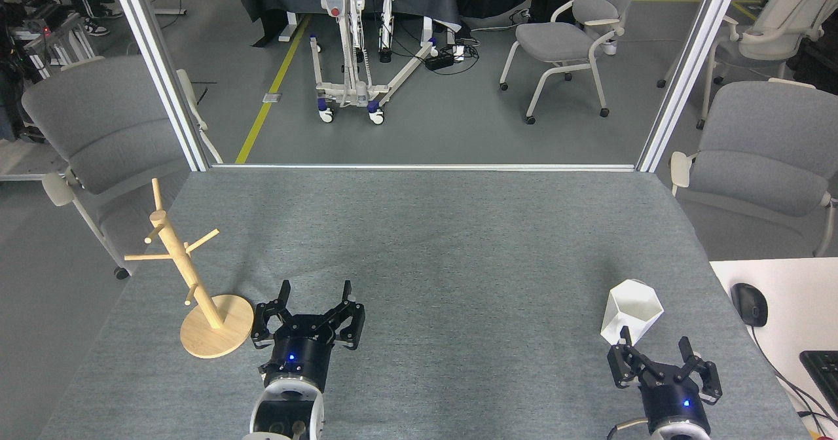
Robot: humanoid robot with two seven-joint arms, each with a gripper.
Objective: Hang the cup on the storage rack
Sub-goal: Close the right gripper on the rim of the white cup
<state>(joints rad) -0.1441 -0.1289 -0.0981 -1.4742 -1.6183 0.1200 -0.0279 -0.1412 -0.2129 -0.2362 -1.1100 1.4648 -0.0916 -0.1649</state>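
The white faceted cup (630, 311) stands upright on the grey table at the right, its hexagonal mouth up. My right gripper (655, 346) is open just in front of it, nearer to me, with nothing between its fingers; its left fingertip overlaps the cup's lower edge in this view. The wooden storage rack (190, 281) stands on its round disc base at the table's left edge, its pegs bare. Right of that base my left gripper (315, 289) rests open and holds nothing.
A white side desk (779, 296) with a black mouse (749, 304) and a keyboard (823, 369) borders the table on the right. Grey chairs (98, 132) stand off both sides, and metal frame posts (157, 67) rise at the far corners.
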